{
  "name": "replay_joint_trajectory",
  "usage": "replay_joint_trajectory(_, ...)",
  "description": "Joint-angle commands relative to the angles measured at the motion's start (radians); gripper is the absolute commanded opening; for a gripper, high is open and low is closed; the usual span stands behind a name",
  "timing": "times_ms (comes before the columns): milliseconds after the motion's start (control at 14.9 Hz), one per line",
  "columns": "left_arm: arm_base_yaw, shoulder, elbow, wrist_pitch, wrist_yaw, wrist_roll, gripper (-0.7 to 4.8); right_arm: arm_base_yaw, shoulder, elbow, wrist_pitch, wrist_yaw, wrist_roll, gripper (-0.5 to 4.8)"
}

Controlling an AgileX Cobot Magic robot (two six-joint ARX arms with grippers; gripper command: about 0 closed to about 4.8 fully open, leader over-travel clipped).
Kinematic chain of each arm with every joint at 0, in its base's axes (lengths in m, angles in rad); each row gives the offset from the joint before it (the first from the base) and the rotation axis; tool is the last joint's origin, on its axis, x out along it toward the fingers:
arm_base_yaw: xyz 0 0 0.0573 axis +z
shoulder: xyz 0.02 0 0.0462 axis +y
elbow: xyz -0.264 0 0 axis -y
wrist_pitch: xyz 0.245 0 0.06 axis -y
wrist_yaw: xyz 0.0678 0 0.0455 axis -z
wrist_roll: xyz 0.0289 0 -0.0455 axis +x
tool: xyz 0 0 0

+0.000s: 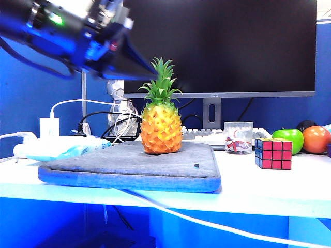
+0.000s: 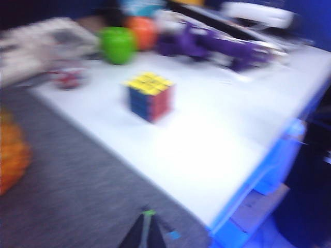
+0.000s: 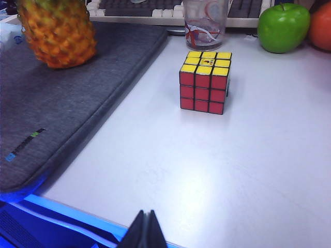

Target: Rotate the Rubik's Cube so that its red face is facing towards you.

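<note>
The Rubik's Cube (image 1: pixel 273 154) stands on the white table at the right, red face (image 1: pixel 279 154) towards the exterior camera, blue side to the left. The right wrist view shows the cube (image 3: pixel 204 82) with a yellow top above the red face (image 3: pixel 202 95). In the blurred left wrist view the cube (image 2: pixel 150 95) shows yellow, blue and red sides. My left gripper (image 1: pixel 147 76) hangs shut and empty high above the grey pad, well left of the cube; its fingertips (image 2: pixel 148 216) are pressed together. My right gripper (image 3: pixel 146 213) is shut and empty over the table's front edge, well short of the cube.
A toy pineapple (image 1: pixel 161 129) stands on the grey pad (image 1: pixel 129 168). Behind the cube are a glass cup (image 1: pixel 238 137), a green apple (image 1: pixel 289 138) and an orange fruit (image 1: pixel 315 139). A keyboard (image 1: pixel 207 135) and monitor (image 1: pixel 222 46) stand at the back. A white cable (image 1: pixel 207 222) hangs below the front edge.
</note>
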Motion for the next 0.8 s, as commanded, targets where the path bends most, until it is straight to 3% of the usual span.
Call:
replay_joint_trajectory(67, -0.018, -0.195, 0.004, -0.19, -0.02, 0.004, -0.03, 0.002, -0.014, -0.005, 0.0, 0.008, -0.003, -0.01)
replay_joint_trajectory(268, -0.013, -0.388, 0.003, -0.233, -0.021, 0.004, -0.02, -0.061, -0.059, -0.005, 0.0, 0.0, -0.003, -0.01)
replay_joint_trajectory(402, 0.01, -0.501, 0.0, -0.227, -0.017, 0.004, -0.02, -0.213, -0.06, -0.005, -0.001, 0.001, -0.003, -0.01)
replay_joint_trajectory(536, 0.09, -0.603, -0.05, -0.175, -0.014, 0.004, -0.03, -0.341, -0.06, -0.005, -0.001, 0.008, -0.003, -0.01)
replay_joint_trajectory(804, 0.157, -0.794, -0.213, -0.174, -0.055, 0.004, -0.02, -0.415, -0.06, -0.005, -0.001, 0.006, -0.003, -0.01)
